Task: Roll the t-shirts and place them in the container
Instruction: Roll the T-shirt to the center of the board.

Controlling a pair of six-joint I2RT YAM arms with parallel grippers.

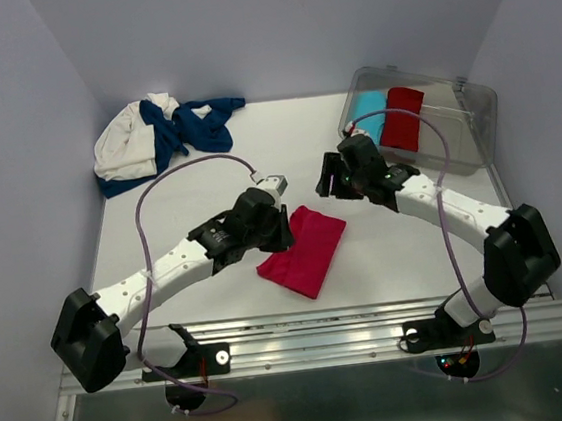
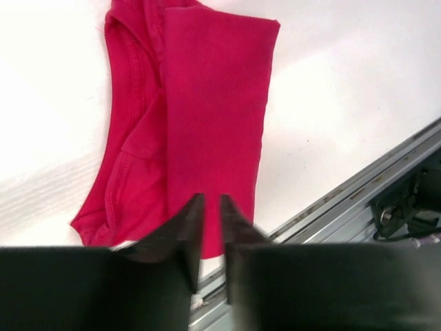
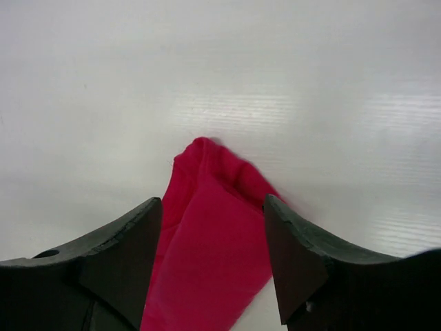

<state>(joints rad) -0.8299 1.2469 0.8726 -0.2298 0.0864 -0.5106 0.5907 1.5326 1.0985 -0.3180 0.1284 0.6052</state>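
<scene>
Top external view, white surface (image 1: 397,259): carries every item listed.
Clear bin (image 1: 473,120), far right corner: holds a light-blue roll (image 1: 369,111) and a darker red roll (image 1: 404,117) side by side.
Loose heap, far left: navy t-shirt (image 1: 202,123) tangled with cream-white t-shirt (image 1: 124,147), both unrolled.
Pink-red t-shirt (image 1: 311,253), centre, between the two arms: folded into a long flat strip, not rolled.
Right fingers (image 3: 131,241): wide apart above the strip's far end, gripping nothing.
Left fingers (image 2: 186,234): over one end of the strip, a narrow slit between them, nothing clamped.
</scene>
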